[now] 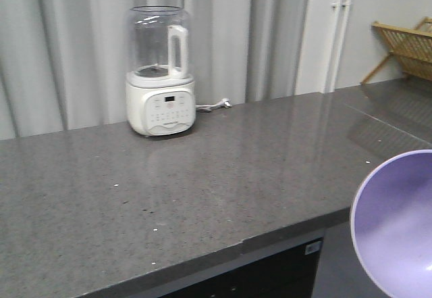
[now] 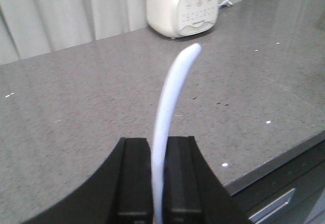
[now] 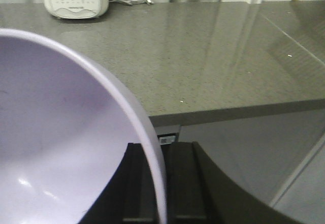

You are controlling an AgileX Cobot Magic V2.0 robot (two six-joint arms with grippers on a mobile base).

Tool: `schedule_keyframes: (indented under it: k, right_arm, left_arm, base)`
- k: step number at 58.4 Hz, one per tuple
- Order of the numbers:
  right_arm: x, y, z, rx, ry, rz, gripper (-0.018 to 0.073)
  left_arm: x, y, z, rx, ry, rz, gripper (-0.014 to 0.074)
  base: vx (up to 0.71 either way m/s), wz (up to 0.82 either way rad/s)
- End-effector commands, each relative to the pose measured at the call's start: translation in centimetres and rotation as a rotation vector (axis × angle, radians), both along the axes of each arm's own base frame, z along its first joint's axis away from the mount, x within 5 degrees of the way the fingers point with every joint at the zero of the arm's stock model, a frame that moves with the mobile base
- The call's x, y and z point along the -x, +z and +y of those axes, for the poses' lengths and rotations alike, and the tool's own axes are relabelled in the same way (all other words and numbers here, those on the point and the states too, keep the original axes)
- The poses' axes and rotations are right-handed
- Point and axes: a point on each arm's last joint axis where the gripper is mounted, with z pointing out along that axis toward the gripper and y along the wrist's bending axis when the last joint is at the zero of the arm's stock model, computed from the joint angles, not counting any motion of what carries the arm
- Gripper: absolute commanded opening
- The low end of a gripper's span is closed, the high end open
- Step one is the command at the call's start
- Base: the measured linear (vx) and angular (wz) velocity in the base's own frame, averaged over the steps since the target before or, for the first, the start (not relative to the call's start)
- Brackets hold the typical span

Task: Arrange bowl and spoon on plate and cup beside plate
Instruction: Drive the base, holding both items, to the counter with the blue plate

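Note:
The lavender bowl [image 1: 398, 224] hangs in the air off the counter's front right corner, tipped so that its inside faces the front camera. My right gripper [image 3: 160, 145] is shut on its rim, one jaw inside and one outside the bowl [image 3: 56, 132]. My left gripper [image 2: 158, 140] is shut on the spoon [image 2: 170, 97], a thin pale bluish curved strip seen edge-on. It rises from between the jaws over the grey counter [image 2: 76, 107]. The plate and the cup are out of view.
A white appliance with a clear jug [image 1: 160, 75] stands at the back of the grey stone counter [image 1: 202, 169], its cord and plug [image 1: 217, 105] beside it. A wooden rack [image 1: 405, 44] sits at the far right. Curtains hang behind; dark cabinet fronts [image 1: 270, 278] lie under the counter's front edge.

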Motion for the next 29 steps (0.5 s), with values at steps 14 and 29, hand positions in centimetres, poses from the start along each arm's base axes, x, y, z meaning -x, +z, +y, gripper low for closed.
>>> schedule_keyframes:
  k: [14, 29]
  right_arm:
    - [0.07, 1.75, -0.18, -0.013, -0.021, -0.12, -0.0009]
    - [0.07, 1.75, -0.18, -0.013, -0.021, -0.12, -0.0009]
  left_arm:
    - [0.08, 1.71, -0.07, 0.013, -0.005, -0.115, -0.0006]
    - [0.08, 1.71, -0.07, 0.013, -0.005, -0.115, -0.0006]
  base:
    - [0.07, -0.58]
    - [0.15, -0.61]
